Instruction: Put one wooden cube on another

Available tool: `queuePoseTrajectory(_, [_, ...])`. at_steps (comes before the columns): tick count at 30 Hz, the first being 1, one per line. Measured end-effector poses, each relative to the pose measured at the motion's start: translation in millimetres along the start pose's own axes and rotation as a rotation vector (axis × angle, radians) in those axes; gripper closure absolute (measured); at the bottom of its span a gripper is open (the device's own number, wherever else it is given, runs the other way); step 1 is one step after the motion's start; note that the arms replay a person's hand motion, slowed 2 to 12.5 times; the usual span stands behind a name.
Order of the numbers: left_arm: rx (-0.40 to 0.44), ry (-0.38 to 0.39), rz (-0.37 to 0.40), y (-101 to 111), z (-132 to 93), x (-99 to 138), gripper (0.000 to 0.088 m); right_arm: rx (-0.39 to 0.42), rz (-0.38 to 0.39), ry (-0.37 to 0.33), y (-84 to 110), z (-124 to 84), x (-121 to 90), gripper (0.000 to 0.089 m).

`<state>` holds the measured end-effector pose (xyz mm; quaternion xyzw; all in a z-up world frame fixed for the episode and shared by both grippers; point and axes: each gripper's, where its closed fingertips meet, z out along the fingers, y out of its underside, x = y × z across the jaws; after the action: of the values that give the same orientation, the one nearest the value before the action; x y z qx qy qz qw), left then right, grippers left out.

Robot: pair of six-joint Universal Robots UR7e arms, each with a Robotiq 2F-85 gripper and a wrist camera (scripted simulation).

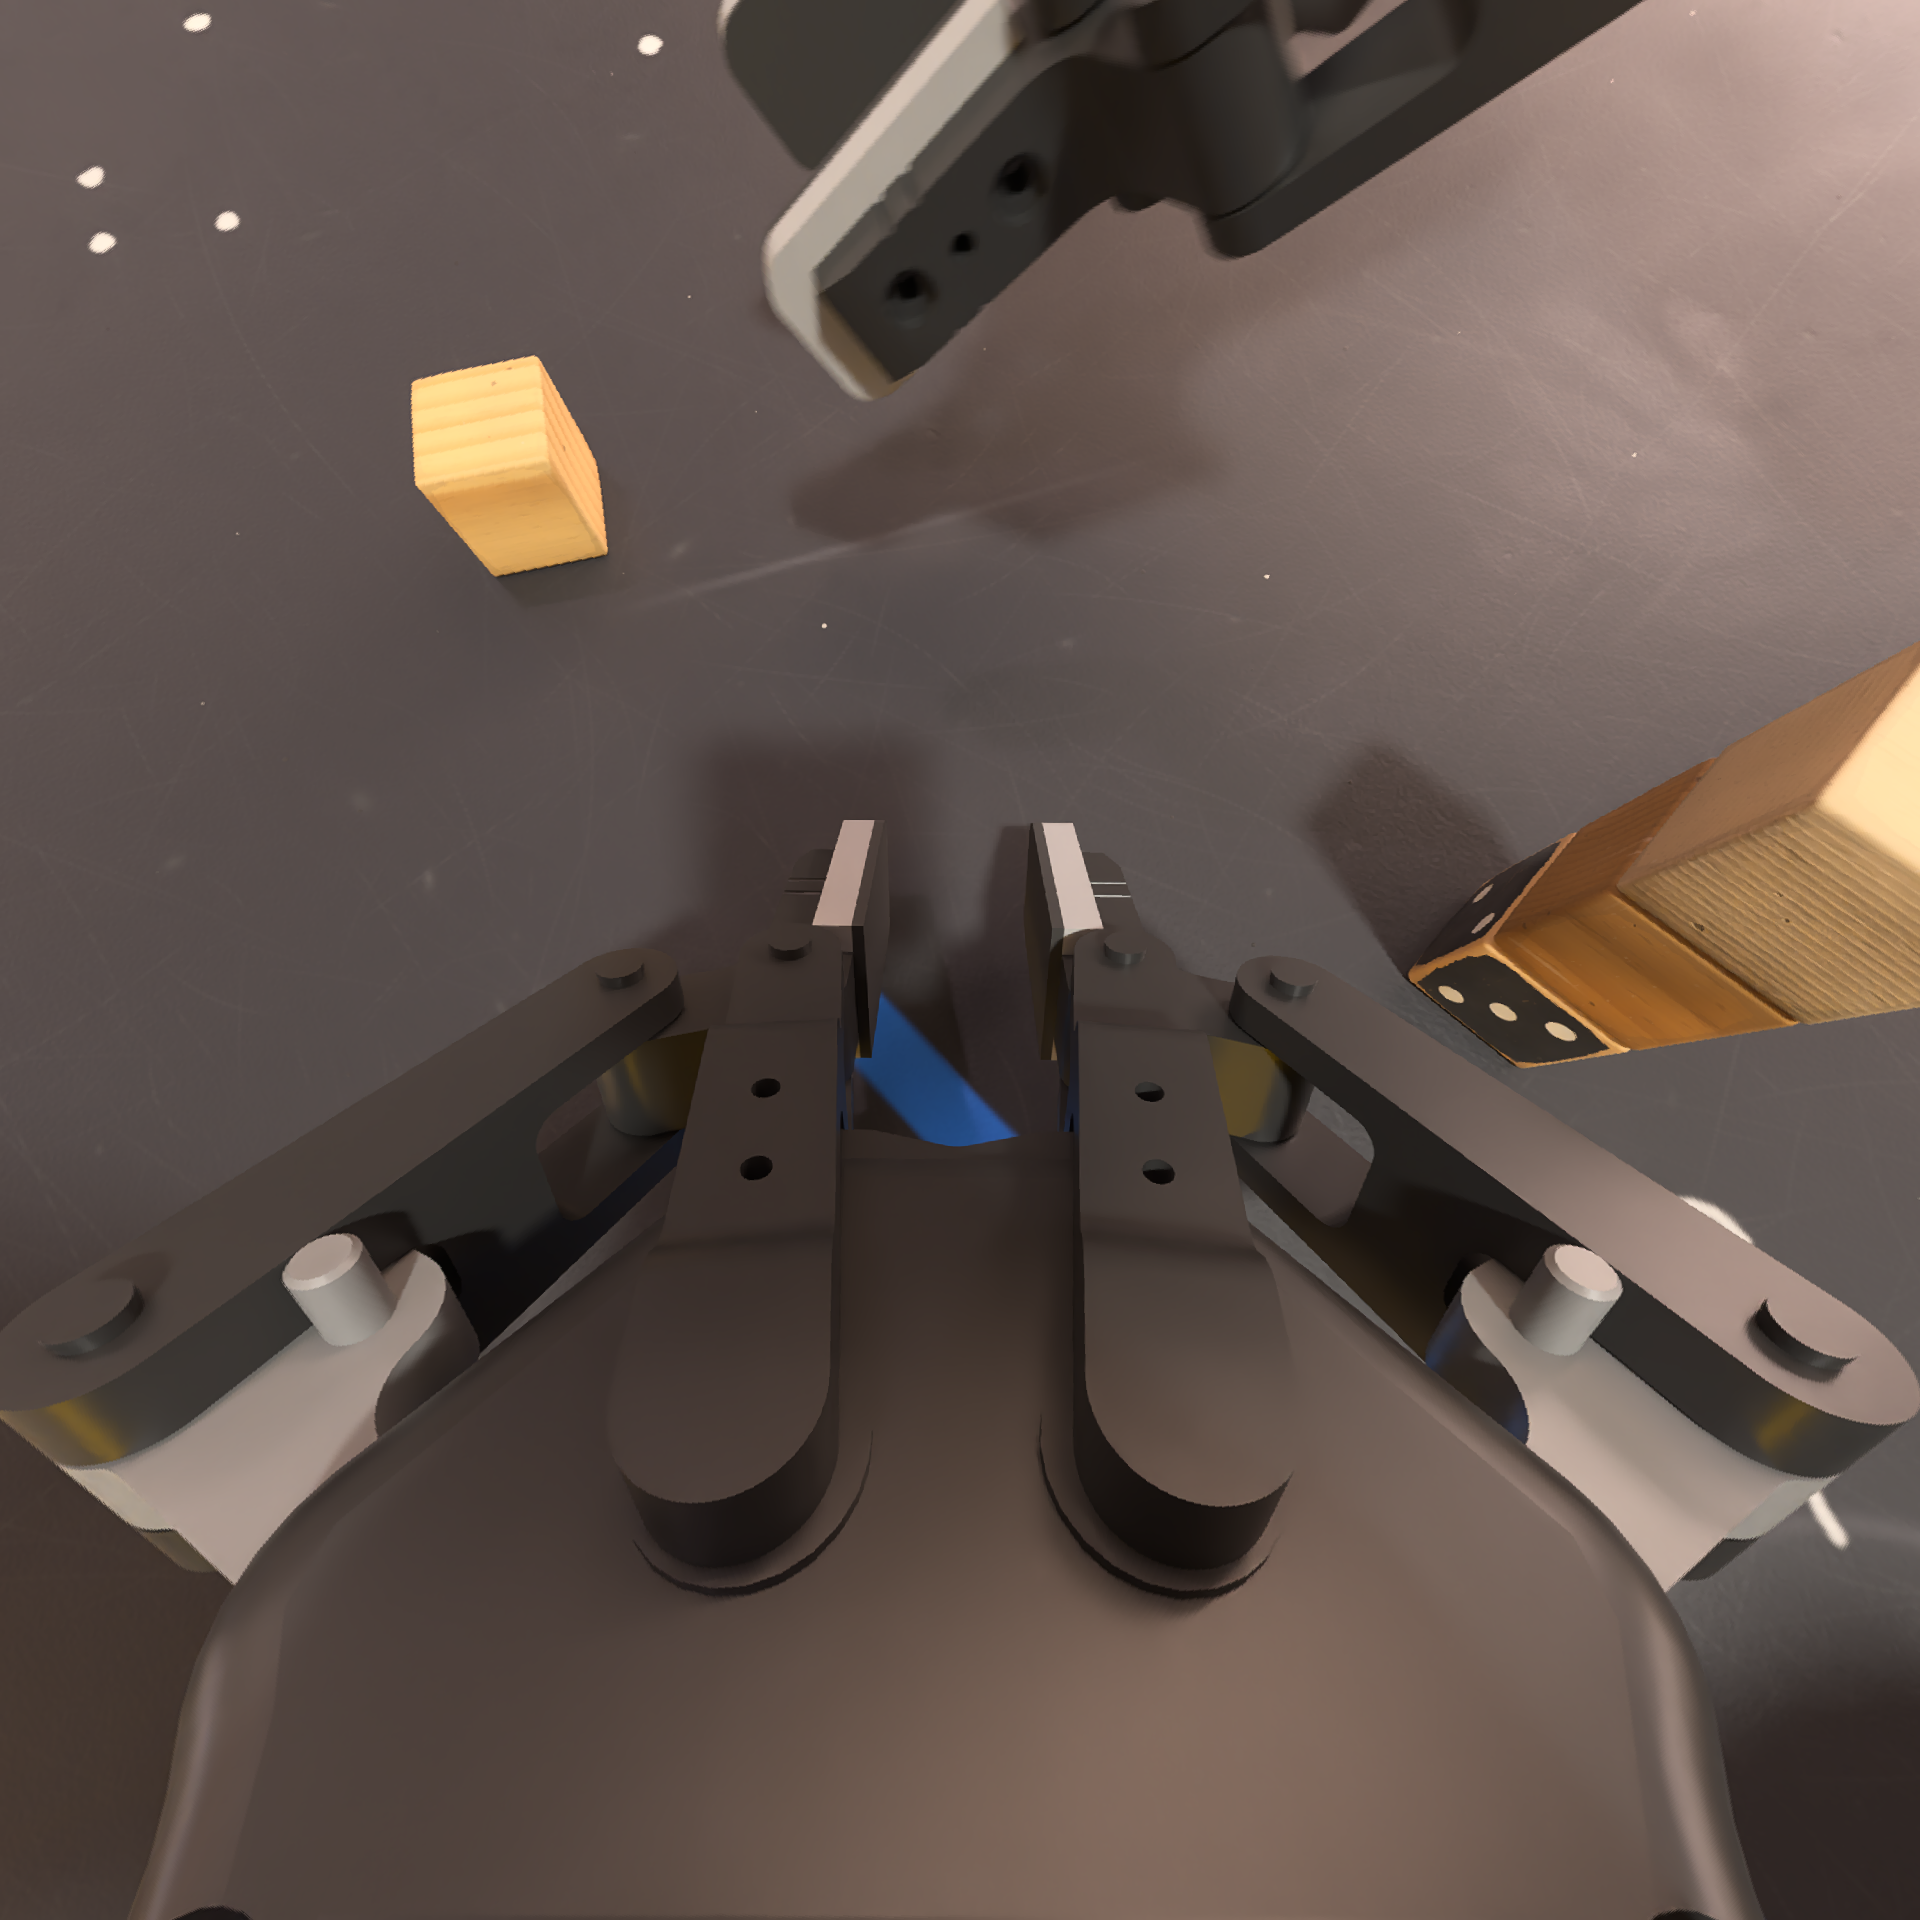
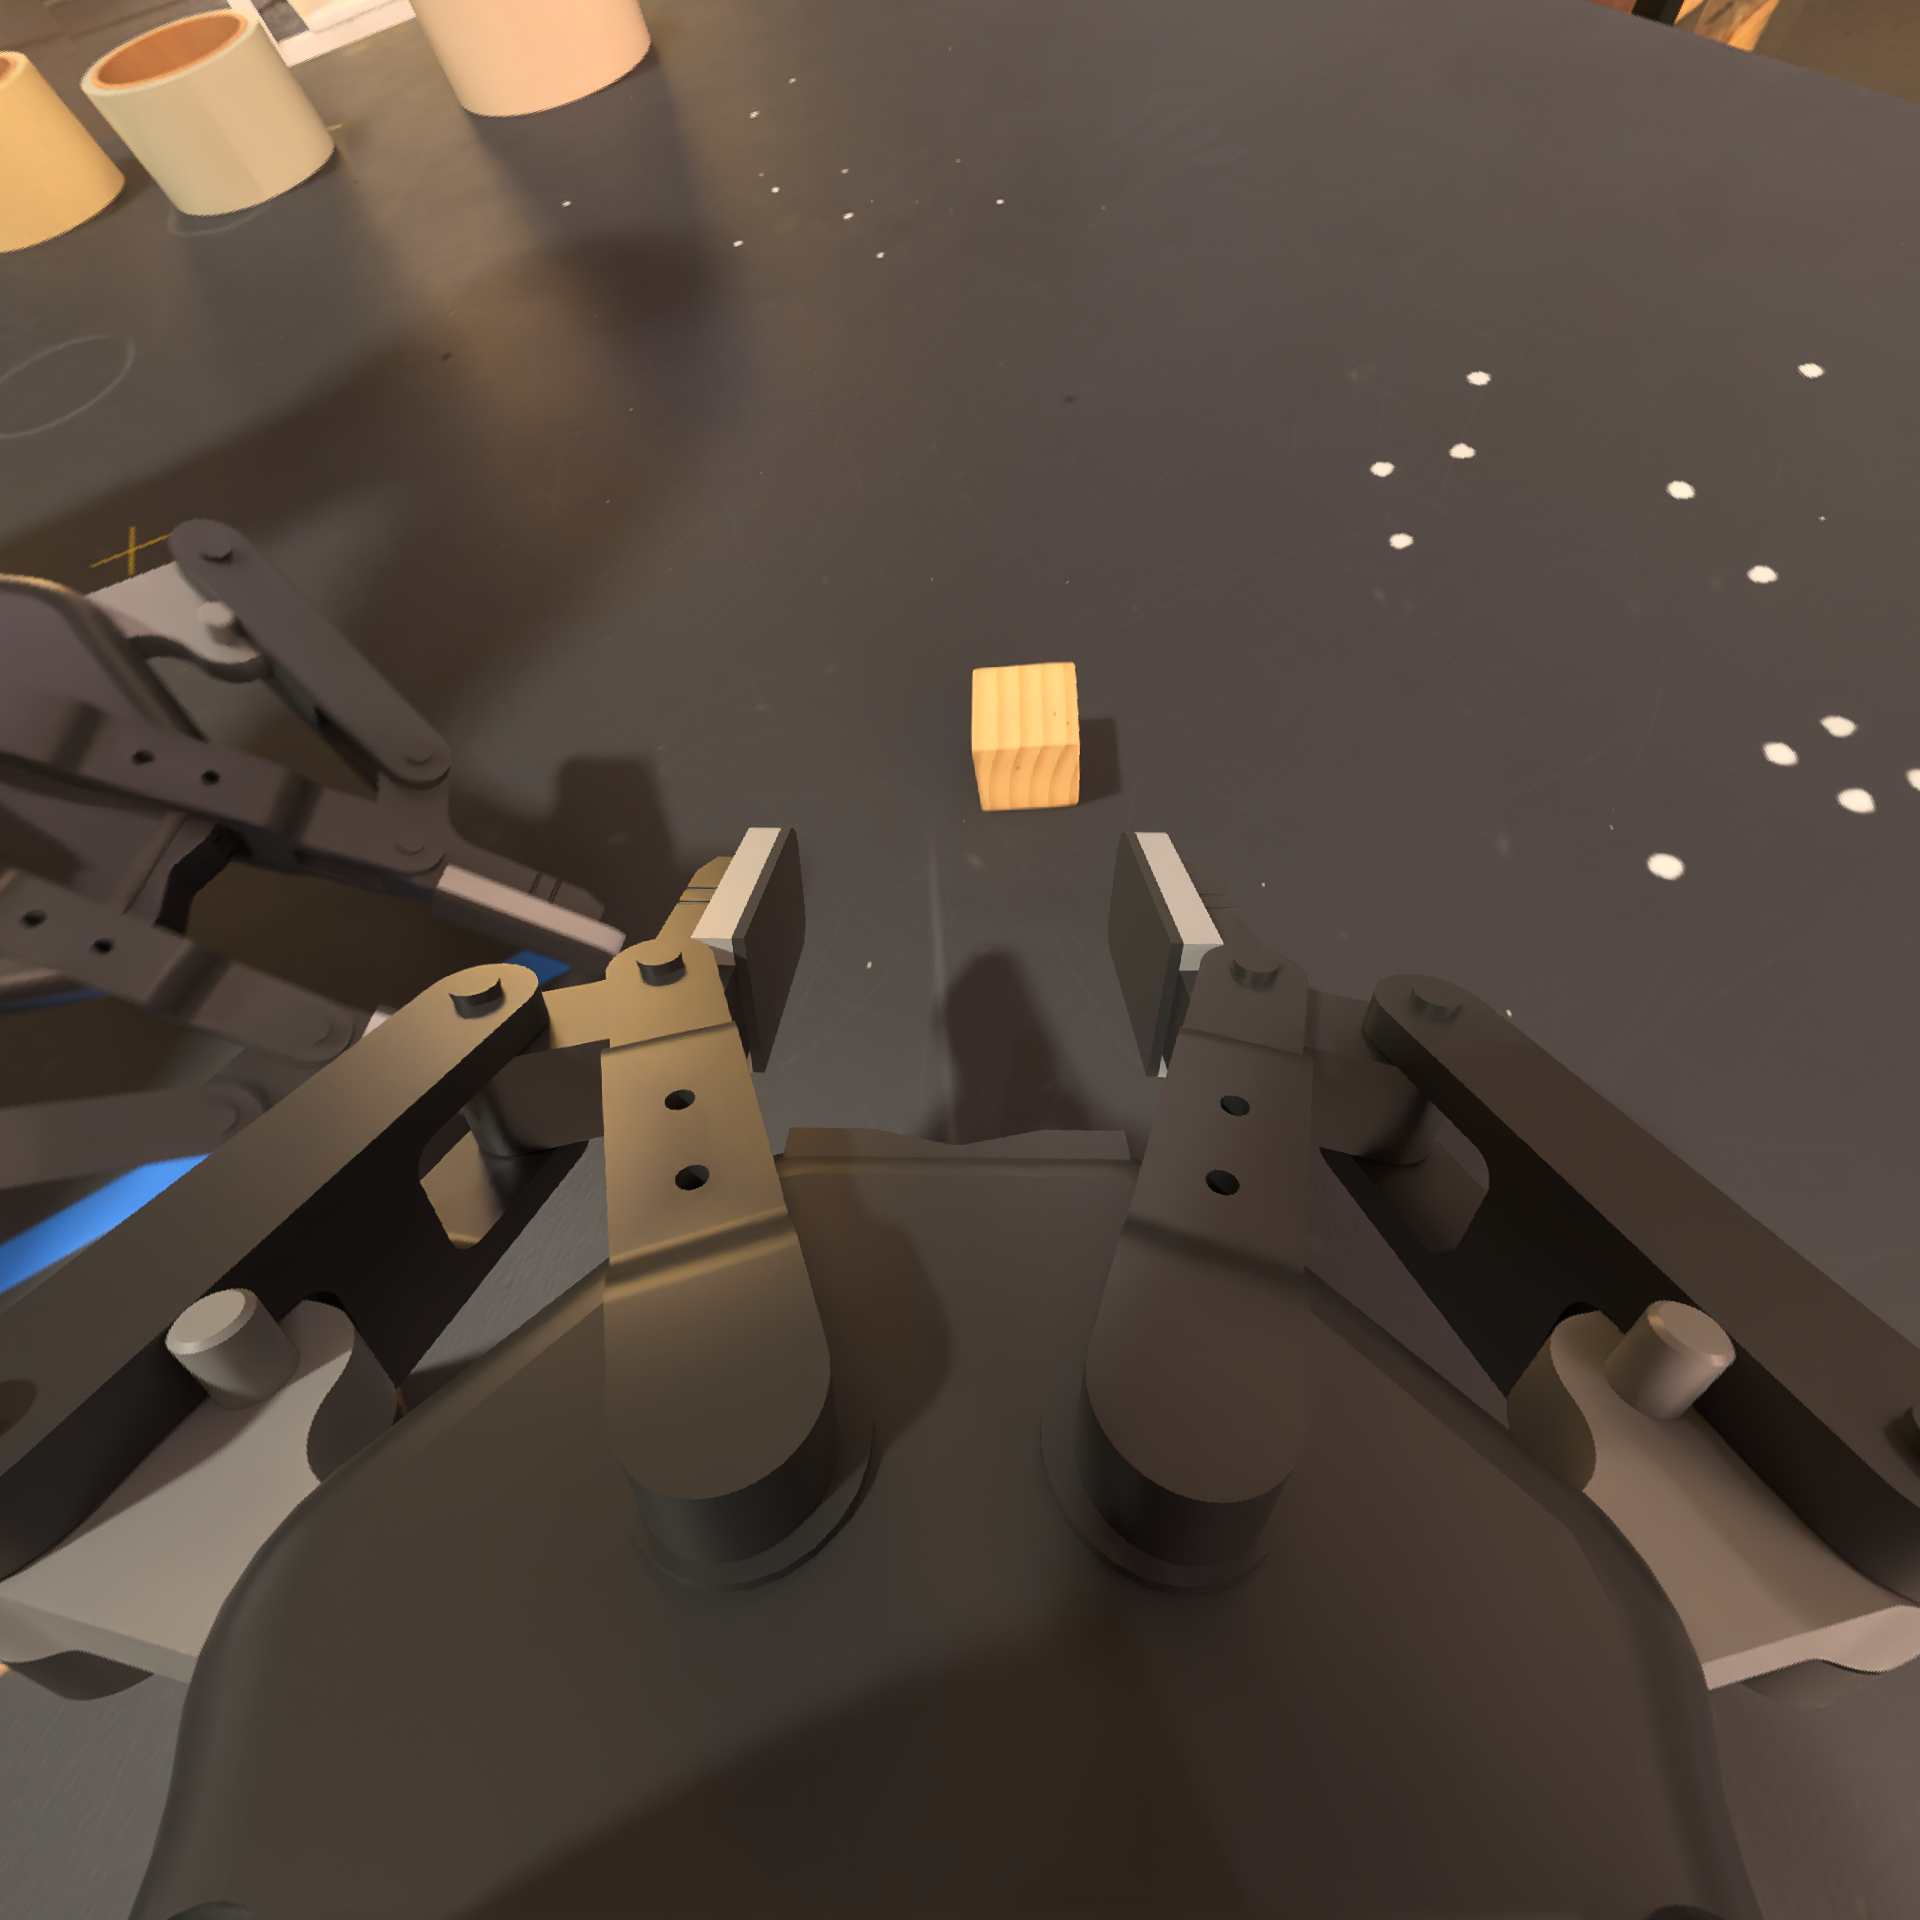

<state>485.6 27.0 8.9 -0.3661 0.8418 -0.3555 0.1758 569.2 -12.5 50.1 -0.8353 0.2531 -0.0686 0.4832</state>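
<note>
A light wooden cube (image 1: 509, 462) stands alone on the dark table (image 1: 312, 831), ahead and to the left of my left gripper (image 1: 951, 873). That gripper's pads stand a narrow gap apart with nothing between them, and a blue patch (image 1: 925, 1081) shows below them. In the right wrist view the same cube (image 2: 1025, 738) sits just beyond my right gripper (image 2: 956, 894), which is wide open and empty. A group of wooden blocks (image 1: 1714, 883), one with a black dotted face, stands at the right edge of the left wrist view.
One finger (image 1: 914, 260) of the right gripper hangs above the table at the top of the left wrist view. The left gripper's fingers (image 2: 520, 904) reach in from the left, close to the right gripper. Cream cylinders (image 2: 208, 114) stand at the far left. White dots mark the table (image 2: 1455, 623).
</note>
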Motion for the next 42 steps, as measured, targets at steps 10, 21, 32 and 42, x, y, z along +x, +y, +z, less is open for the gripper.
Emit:
queuePoseTrajectory(10, [-0.001, 0.001, 0.002, 0, 0, 0, 0.064, -0.063, -0.033, 0.08, -2.5, 39, 17, 0.0355])
queuePoseTrajectory(21, [-0.001, 0.004, 0.007, 0, 0, 0, 0.0644, -0.132, -0.041, 0.084, -1.0, 62, 22, 0.0354])
queuePoseTrajectory(32, [-0.001, 0.004, 0.008, 0, 0, 0, 0.0645, -0.135, -0.088, 0.062, -1.6, 62, 15, 0.0637])
queuePoseTrajectory(42, [0.0, 0.002, 0.01, 0, 0, 0, 0.0645, -0.085, -0.085, 0.011, -7.7, 43, 4, 0.0637])
